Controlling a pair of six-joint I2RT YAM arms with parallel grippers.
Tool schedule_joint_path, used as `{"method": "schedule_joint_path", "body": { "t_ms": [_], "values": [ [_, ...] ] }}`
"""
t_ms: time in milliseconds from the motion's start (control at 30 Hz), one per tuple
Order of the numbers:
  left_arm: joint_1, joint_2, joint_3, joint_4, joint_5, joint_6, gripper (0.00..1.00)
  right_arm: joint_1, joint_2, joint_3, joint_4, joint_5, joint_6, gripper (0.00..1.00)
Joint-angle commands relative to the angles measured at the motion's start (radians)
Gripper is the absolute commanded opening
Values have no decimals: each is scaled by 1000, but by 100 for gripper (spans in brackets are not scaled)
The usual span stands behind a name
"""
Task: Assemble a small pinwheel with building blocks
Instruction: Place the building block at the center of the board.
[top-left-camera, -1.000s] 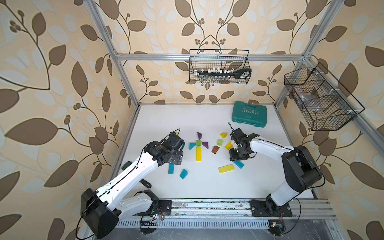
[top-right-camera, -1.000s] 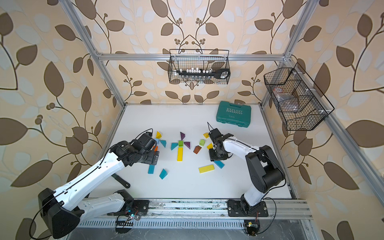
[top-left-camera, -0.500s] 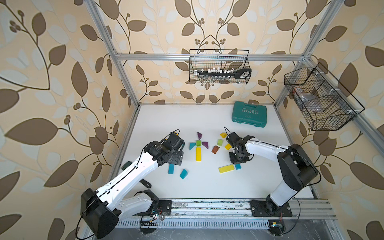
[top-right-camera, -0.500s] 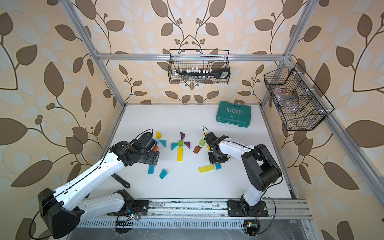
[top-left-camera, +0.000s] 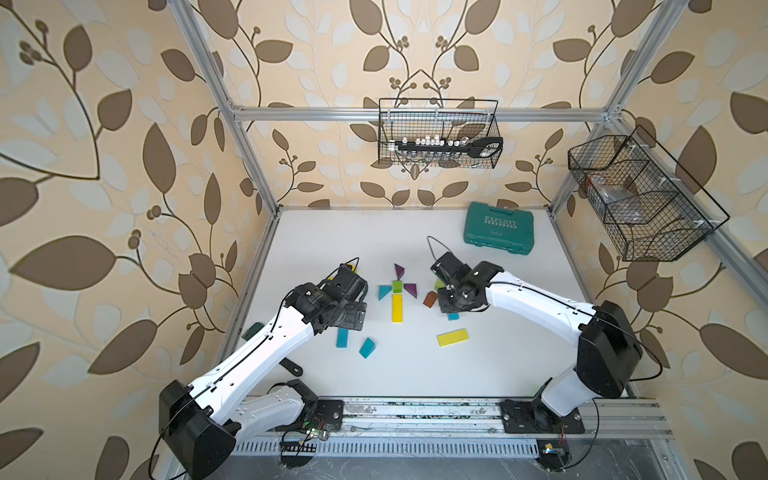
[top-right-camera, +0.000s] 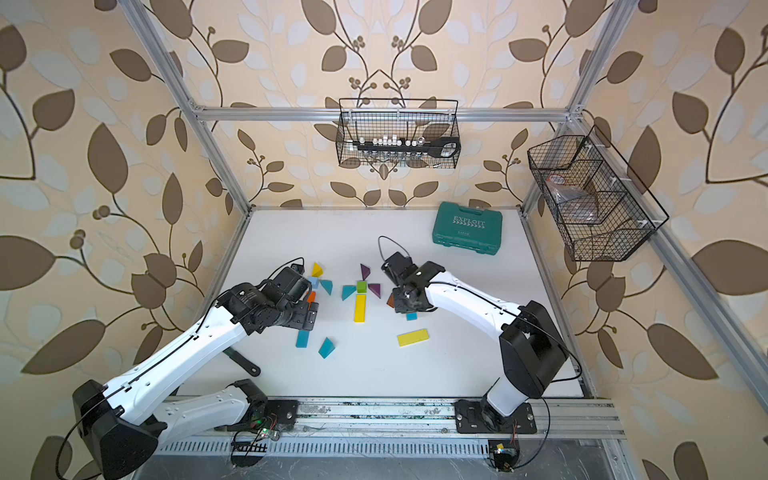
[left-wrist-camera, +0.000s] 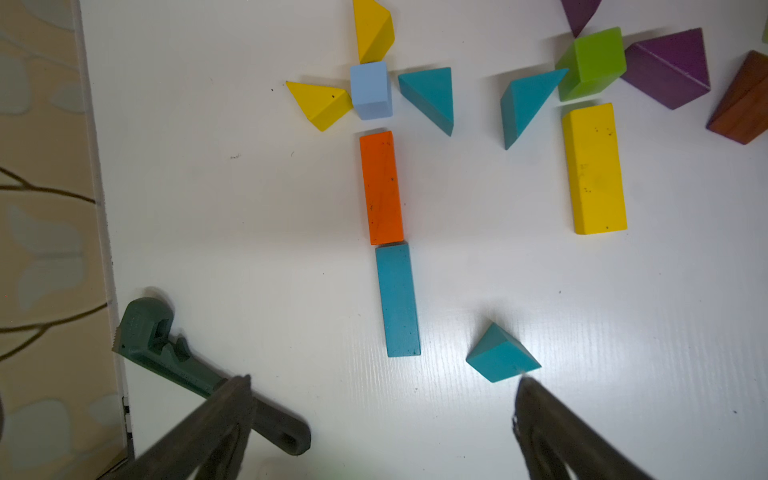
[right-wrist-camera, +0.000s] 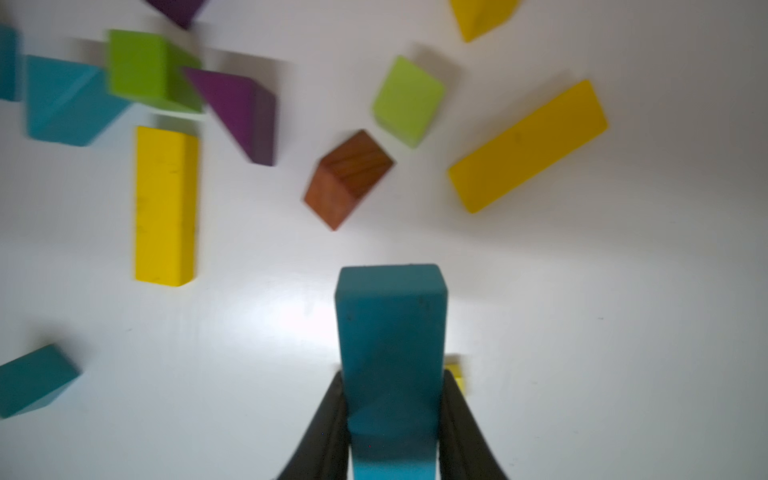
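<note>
Right gripper (right-wrist-camera: 392, 386) clenches a matte teal bar (right-wrist-camera: 390, 324) mid-worktop, just beside a brown wedge (top-left-camera: 430, 299) and near the green cube (top-left-camera: 397, 286) at the pinwheel's hub. Left gripper (left-wrist-camera: 384, 380) hangs spread wide near the left edge, beside a teal wedge (left-wrist-camera: 503, 357). Open white worktop (top-left-camera: 415, 374) runs from the blocks to the near edge. A teal plastic case (top-left-camera: 498, 232) sits in the far right corner. A second earlier the right gripper stood nearer the right edge, with the bar beside the flat yellow bar (top-left-camera: 452, 337). The left arm is unchanged. Leaf-patterned walls (top-left-camera: 124, 166) enclose the cell.
</note>
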Motion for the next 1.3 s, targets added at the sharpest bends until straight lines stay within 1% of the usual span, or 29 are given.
{"method": "schedule_joint_path", "body": {
  "t_ms": [0,100,200,267,533,733,800,933,1000,1100,1133,1167,1267],
  "values": [
    [11,-30,21,-3,13,12,99,144,125,71,50,1,156,8],
    [11,-36,16,3,14,11,99,218,253,153,62,11,208,8],
    [11,-37,18,3,24,13,99,239,341,196,76,-12,218,7],
    [11,-42,17,5,29,15,99,241,376,208,77,-10,257,7],
    [11,-61,13,14,56,20,99,244,416,204,105,-21,316,8],
    [11,-67,10,19,68,24,99,275,397,187,90,7,366,9],
    [11,-70,10,19,68,24,99,284,391,178,91,5,379,12],
    [11,-83,9,21,70,24,99,297,389,180,92,8,397,14],
    [11,-87,7,22,71,26,99,298,401,190,93,7,396,15],
    [11,-90,7,23,74,25,99,298,425,211,91,-6,399,19],
    [11,-91,7,23,77,26,99,297,434,220,80,-5,403,23],
    [11,-92,7,24,76,25,99,297,442,234,59,8,409,31],
    [11,-99,5,25,80,28,99,297,447,239,36,35,425,36]
  ]
}}
